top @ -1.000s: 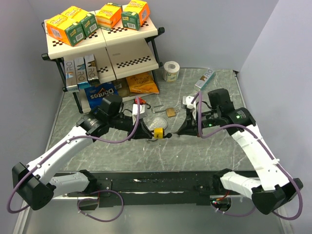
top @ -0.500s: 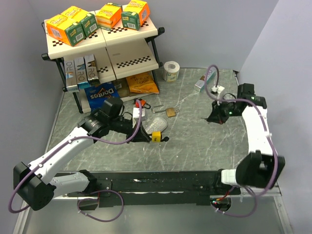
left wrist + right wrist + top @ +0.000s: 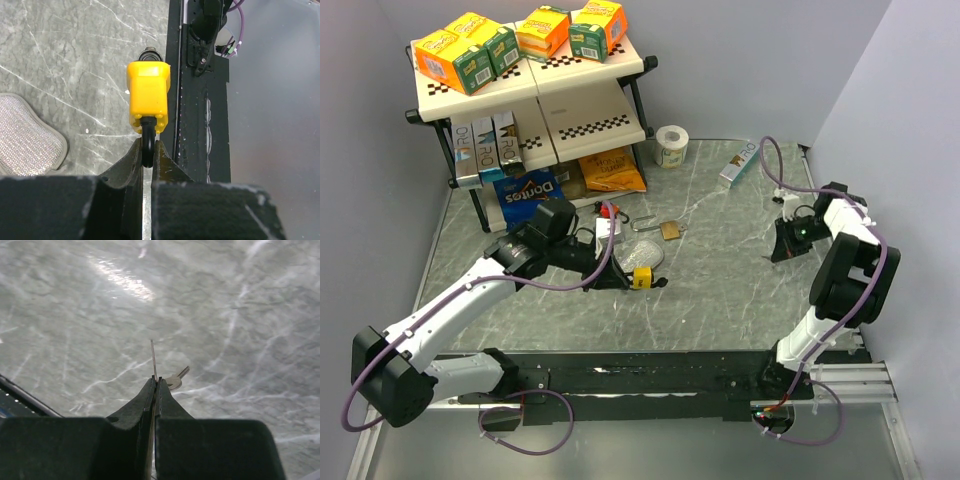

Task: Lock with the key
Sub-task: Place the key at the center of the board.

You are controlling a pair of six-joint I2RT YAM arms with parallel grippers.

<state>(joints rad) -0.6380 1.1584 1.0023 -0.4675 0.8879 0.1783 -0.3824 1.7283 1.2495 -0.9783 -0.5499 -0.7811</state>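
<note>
While left hand (image 3: 146, 155) clamps black shackle (image 3: 148, 144), yellow padlock (image 3: 147, 95) juts just beyond fingertips (image 3: 131, 162), over tabletop. Right hand (image 3: 155, 382) pinched together on key (image 3: 175, 381), blade poking beside tips. Key: light, stiff, thin, likely slick; grip flat bow. Padlock rigid, heavier, may swing on shackle.

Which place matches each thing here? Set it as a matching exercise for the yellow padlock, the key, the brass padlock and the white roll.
Things:
1. yellow padlock
2. key
3. brass padlock
4. white roll

Places:
A. lying loose mid-table
B. pinched in the right end effector
C. standing at the back of the table
D. shackle clamped in the left end effector

Pairs: 1-D, 2-B, 3-A, 4-C
</note>
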